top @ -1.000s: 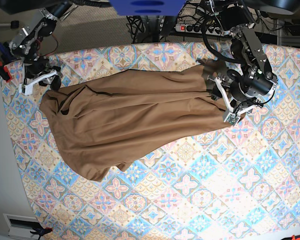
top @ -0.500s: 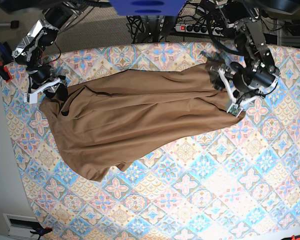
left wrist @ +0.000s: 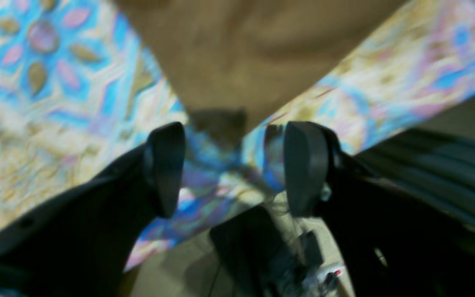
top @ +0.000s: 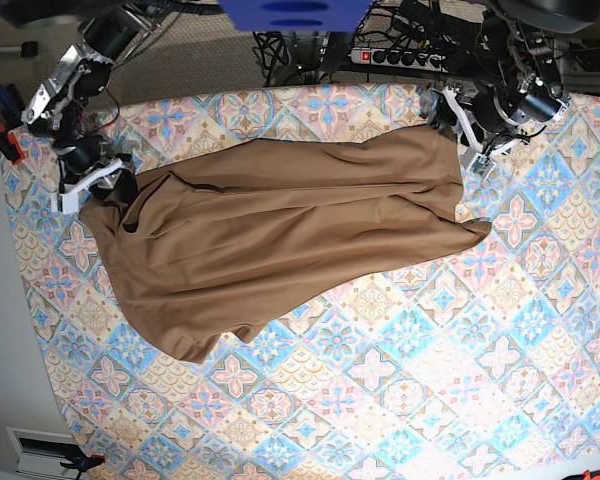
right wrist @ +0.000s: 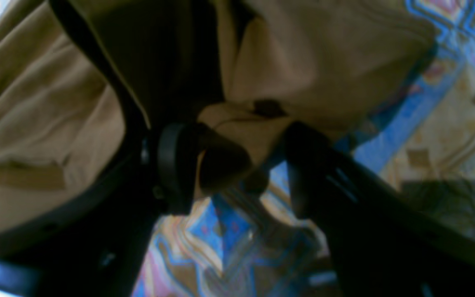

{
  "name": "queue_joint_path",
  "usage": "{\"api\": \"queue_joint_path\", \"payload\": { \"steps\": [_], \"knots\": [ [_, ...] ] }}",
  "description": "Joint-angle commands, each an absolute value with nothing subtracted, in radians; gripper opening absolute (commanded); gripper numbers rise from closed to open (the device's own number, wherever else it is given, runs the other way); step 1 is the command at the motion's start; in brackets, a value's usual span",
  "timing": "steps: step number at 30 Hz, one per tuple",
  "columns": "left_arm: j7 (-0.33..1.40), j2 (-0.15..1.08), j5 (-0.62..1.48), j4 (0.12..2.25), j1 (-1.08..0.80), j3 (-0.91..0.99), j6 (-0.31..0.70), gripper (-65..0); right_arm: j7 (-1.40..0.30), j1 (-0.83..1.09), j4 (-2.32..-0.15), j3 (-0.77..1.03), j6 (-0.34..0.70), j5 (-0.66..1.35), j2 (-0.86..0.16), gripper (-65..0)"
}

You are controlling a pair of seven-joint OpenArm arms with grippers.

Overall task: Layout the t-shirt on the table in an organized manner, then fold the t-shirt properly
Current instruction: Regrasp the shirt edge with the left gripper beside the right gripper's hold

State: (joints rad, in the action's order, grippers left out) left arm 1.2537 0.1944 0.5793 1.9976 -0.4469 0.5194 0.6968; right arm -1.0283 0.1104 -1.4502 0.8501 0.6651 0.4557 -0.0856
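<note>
Right gripper [top: 92, 183] is seen at the t-shirt's [top: 280, 235] upper-left corner, jaws spread wide, cloth bunched between them but not clamped. T-shirt lies spread, wrinkled, across the table's [top: 460, 350] upper half. Left gripper [top: 472, 140], jaws wide, nothing held, is poised beside the upper-right edge.

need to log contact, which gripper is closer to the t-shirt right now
Right. The right gripper stands open straddling the t-shirt edge; the left gripper is open just off its corner, over the table.
</note>
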Motion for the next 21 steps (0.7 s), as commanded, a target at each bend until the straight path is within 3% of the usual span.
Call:
{"api": "queue_joint_path", "payload": {
  "steps": [1, 10, 21],
  "knots": [
    [1.227, 0.205, 0.616, 1.986, -0.453, 0.547, 0.698, -27.5, -1.044, 0.104, -1.460, 0.829, 0.674, 0.452, -0.090, -32.2],
    [1.023, 0.208, 0.723, 1.738, -0.423, 0.601, 0.698, -27.8, -1.047, 0.108, -1.460, 0.806, 0.674, 0.450, -0.097, -32.2],
    [1.015, 0.206, 0.722, 1.646, -0.326, 0.558, 0.698, -28.0, -1.049, 0.113, -1.460, 0.806, 0.674, 0.449, -0.102, -32.2]
  ]
}}
